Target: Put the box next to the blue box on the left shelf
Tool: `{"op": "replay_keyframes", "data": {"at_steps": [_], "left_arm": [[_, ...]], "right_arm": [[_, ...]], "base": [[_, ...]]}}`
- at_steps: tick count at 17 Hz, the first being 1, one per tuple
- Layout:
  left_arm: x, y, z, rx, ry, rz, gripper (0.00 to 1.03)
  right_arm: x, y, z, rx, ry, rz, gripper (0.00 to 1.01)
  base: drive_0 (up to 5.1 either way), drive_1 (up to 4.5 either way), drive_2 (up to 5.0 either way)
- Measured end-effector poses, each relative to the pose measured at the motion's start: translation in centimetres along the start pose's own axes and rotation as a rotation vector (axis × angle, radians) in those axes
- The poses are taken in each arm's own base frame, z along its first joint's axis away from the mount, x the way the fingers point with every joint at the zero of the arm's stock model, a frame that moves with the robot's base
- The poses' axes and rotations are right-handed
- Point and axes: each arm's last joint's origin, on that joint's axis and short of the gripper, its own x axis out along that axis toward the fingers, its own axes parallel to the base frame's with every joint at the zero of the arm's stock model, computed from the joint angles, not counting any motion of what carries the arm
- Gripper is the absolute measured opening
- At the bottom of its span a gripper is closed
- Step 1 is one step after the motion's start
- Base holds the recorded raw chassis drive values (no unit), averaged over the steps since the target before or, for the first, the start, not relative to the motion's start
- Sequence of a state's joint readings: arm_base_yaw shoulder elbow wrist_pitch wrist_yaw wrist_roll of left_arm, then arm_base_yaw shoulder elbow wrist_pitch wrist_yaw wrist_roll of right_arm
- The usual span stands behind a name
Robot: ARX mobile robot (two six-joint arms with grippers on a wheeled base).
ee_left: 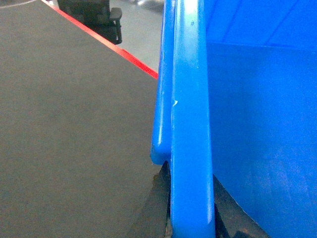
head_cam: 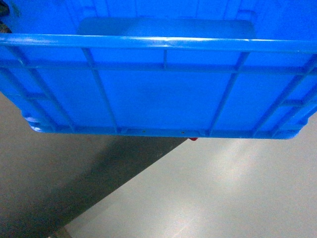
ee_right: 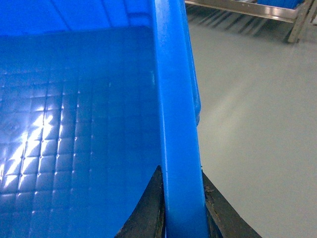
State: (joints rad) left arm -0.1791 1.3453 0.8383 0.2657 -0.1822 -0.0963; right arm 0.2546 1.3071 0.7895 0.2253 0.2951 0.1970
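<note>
The box [head_cam: 163, 89], a large bright blue ribbed crate, hangs in the air and fills the upper half of the head view. My left gripper [ee_left: 190, 218] is shut on its thick left rim [ee_left: 190, 99], one dark finger [ee_left: 156, 208] on the outside of the wall and one inside. My right gripper [ee_right: 182, 213] is shut on the right rim [ee_right: 173, 99] in the same way. The crate's gridded floor [ee_right: 74, 134] is bare. A grey metal rack frame [ee_right: 247, 9] crosses the top right of the right wrist view; I cannot tell whether it is the left shelf.
A black table top [head_cam: 59, 183] with a red edge [ee_left: 109, 42] lies under the crate's left side. Pale grey floor [head_cam: 223, 188] spreads to the right. A dark machine [ee_left: 94, 15] stands beyond the table's far edge.
</note>
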Motion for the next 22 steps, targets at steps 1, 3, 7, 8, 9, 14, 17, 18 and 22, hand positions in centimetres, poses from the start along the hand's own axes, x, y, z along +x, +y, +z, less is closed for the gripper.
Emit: {"op": "replay_keyframes", "data": {"at_steps": [1, 3, 7, 8, 9, 14, 17, 18, 22], "left_arm": [[0.0, 0.0, 0.0, 0.0, 0.0, 0.0, 0.08], [0.0, 0.0, -0.01, 0.0, 0.001, 0.0, 0.08], [0.0, 0.0, -0.01, 0.0, 0.001, 0.0, 0.08], [0.0, 0.0, 0.0, 0.0, 0.0, 0.0, 0.08], [0.0, 0.0, 0.0, 0.0, 0.0, 0.0, 0.08], [0.0, -0.01, -0.01, 0.0, 0.001, -0.001, 0.08], [0.0, -0.02, -0.01, 0.0, 0.0, 0.0, 0.08], [0.0, -0.02, -0.02, 0.0, 0.001, 0.0, 0.08], [0.0, -0.02, 0.01, 0.0, -0.001, 0.0, 0.08]], "right_arm": [[0.0, 0.01, -0.01, 0.0, 0.0, 0.0, 0.1], [0.0, 0.0, -0.01, 0.0, 0.002, 0.0, 0.1], [0.0, 0.0, -0.01, 0.0, 0.001, 0.0, 0.1], [0.0, 0.01, -0.01, -0.001, 0.0, 0.0, 0.1], [0.0, 0.01, -0.01, -0.001, 0.001, 0.0, 0.1], [0.0, 0.01, -0.02, -0.001, 0.001, -0.001, 0.1], [0.0, 0.0, 0.0, 0.0, 0.0, -0.001, 0.1], [0.0, 0.0, -0.01, -0.001, 0.001, -0.001, 0.1], [0.0, 0.0, 0.0, -0.001, 0.0, -0.002, 0.1]], "base": [[-1.5, -1.48, -1.5], [-1.5, -1.48, -1.5], [-1.5, -1.47, -1.5], [-1.4, -1.43, -1.4], [-1.4, -1.43, -1.4], [-1.5, -1.48, -1.5], [-1.5, -1.54, -1.5], [-1.5, -1.54, -1.5], [-1.5, -1.54, -1.5]]}}
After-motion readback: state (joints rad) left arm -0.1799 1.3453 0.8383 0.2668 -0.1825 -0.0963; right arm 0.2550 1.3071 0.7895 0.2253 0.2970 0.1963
